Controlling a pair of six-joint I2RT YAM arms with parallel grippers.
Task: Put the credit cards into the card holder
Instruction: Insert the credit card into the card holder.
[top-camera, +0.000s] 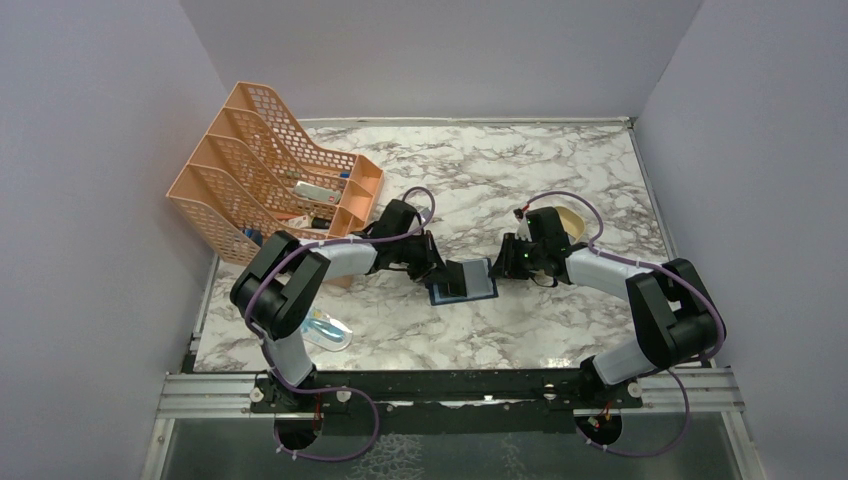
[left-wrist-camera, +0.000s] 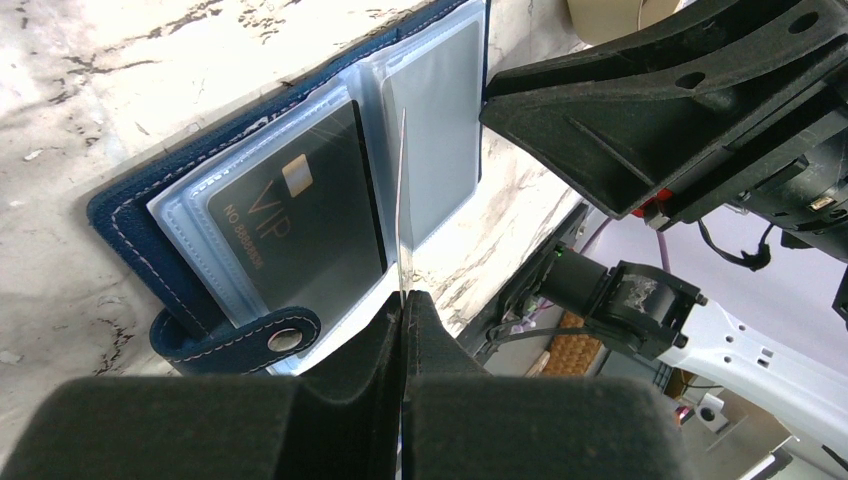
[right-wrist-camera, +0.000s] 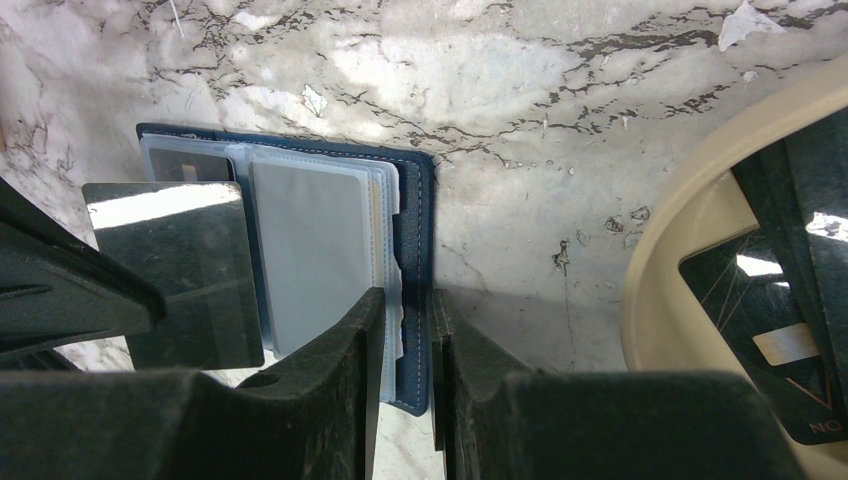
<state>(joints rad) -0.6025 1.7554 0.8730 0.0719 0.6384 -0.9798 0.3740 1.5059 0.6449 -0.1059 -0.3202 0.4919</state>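
The navy card holder (top-camera: 487, 291) (left-wrist-camera: 130, 215) (right-wrist-camera: 415, 220) lies open on the marble table, its clear sleeves up. A dark grey VIP credit card (left-wrist-camera: 290, 240) sits in one sleeve, and a pale grey one (left-wrist-camera: 440, 130) (right-wrist-camera: 305, 250) in the neighbouring sleeve. My left gripper (top-camera: 440, 272) (left-wrist-camera: 405, 295) is shut on another dark credit card (left-wrist-camera: 400, 200) (right-wrist-camera: 170, 270), held upright on edge just over the holder's middle. My right gripper (top-camera: 503, 262) (right-wrist-camera: 405, 300) is part open astride the holder's right edge, not yet pinching it.
A tan oval tray (top-camera: 570, 218) (right-wrist-camera: 680, 300) stands right of the holder with a dark card (right-wrist-camera: 770, 320) in it. An orange mesh file rack (top-camera: 260, 170) stands at the back left. A blue-patterned packet (top-camera: 328, 330) lies near the left arm's base.
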